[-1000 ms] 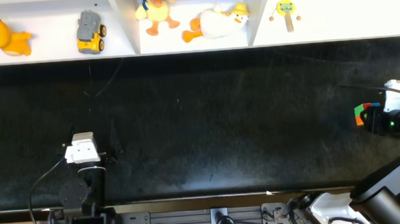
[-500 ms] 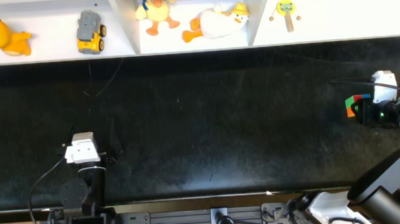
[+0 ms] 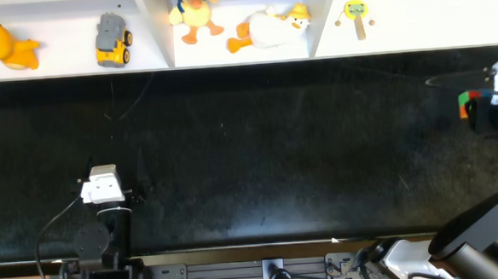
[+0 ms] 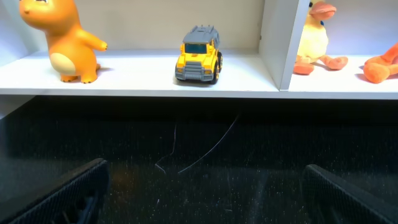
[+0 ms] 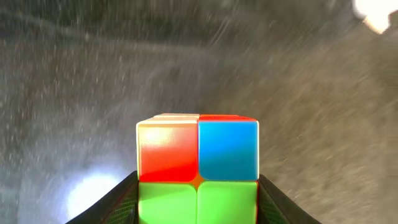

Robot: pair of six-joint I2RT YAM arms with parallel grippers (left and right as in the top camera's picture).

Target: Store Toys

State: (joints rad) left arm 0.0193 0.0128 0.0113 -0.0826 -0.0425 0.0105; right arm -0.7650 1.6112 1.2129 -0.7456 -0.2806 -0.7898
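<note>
Counted five toys already on the white shelf (image 3: 414, 28): an orange figure (image 3: 5, 45) and a yellow truck (image 3: 111, 40) in the left bay, a yellow duck (image 3: 194, 14) and a white plush duck (image 3: 269, 27) in the middle bay, and a small yellow rattle (image 3: 356, 14) in the right bay. Judged that part done.

Found one toy outstanding: a coloured cube (image 5: 198, 155), clamped between the jaws of the right gripper (image 3: 478, 110), over the far right edge of the black table (image 3: 258, 156) and well apart from the shelf. Judged the remaining work as carrying the cube to a bay and releasing it there.

Found the left gripper (image 4: 202, 193) with jaws spread wide and nothing between them, near its own base and facing the truck's bay.

Found that the cube hangs clear of the table. Could not see the cube's underside or its flanks behind the fingers. Could not see the shelf's full extent, being cut off at both ends. Could not make out the rattle's detail.
</note>
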